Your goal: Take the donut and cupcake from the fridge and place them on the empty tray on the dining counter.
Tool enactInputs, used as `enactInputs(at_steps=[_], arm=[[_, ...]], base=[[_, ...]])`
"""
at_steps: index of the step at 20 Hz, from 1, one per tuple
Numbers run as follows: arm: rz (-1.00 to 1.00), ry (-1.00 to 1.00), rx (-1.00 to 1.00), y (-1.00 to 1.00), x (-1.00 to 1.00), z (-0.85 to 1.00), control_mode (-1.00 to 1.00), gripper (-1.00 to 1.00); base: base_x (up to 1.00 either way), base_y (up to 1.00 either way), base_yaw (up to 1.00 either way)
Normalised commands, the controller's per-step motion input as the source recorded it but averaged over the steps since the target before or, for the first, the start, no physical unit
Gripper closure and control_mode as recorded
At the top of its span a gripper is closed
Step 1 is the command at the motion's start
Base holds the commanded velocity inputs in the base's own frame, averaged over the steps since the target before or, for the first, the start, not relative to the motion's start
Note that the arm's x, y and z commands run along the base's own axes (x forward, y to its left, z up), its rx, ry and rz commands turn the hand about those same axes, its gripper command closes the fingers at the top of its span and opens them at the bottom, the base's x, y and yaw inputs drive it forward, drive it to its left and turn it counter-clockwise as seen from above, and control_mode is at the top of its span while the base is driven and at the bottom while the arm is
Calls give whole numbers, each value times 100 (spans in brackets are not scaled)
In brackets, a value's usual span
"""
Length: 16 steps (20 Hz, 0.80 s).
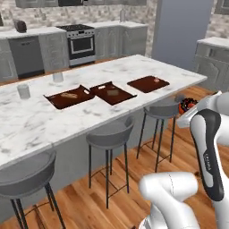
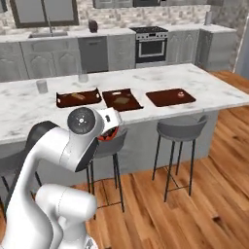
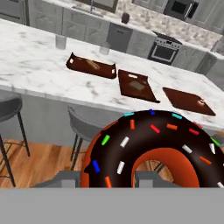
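Item: gripper [image 3: 106, 177], jaws pressed in on the donut [image 3: 153, 151], carried out in front of the stools, short of the dining counter [image 1: 27, 120] and above the level of its top. Donut also peeks past the wrist in left base view [image 1: 187, 105] and as a red-dark sliver behind the hand in right base view [image 2: 108, 135]. Step in hand, by my reading: transit w/ donut, 2nd half of the job; fridge [image 1: 179, 31] stands closed at the far end, beyond the counter's right corner. Cupcake [image 1: 156, 79] looks already set down, a small pale-topped speck on the tray [image 1: 147, 83] nr its far edge. Tray: flat, dark reddish-brown, rounded corners, lying at the right end of the counter top, close to the stool-side edge. To its left, a squarer brown board [image 1: 112, 92] w/ handle slot, then a brown tray w/ upturned sides [image 1: 69, 97]; both carry something tan, so not the target. Two pale cups [image 1: 23, 91] sit further left. Next move calls for: reach over the near edge to the bare part of the flat tray, keep apart from the cupcake, lower, let go. Donut, appearance: ring, orange-brown sides and bore, glossy dark choc icing, multicolour sprinkles (white, red, green, blue, orange). Held upright-ish, icing toward the hand camera; grip pts hidden under it.
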Motion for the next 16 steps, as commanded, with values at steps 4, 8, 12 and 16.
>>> enactInputs(at_steps=[4,8,12,16], arm=[[0,0,0,0,0,0,100,100],[0,0,0,0,0,0,100,100],[0,0,0,0,0,0,100,100],[0,0,0,0,0,0,100,100]], base=[[18,-100,35],[28,-100,32],[25,-100,30],[28,-100,26]])
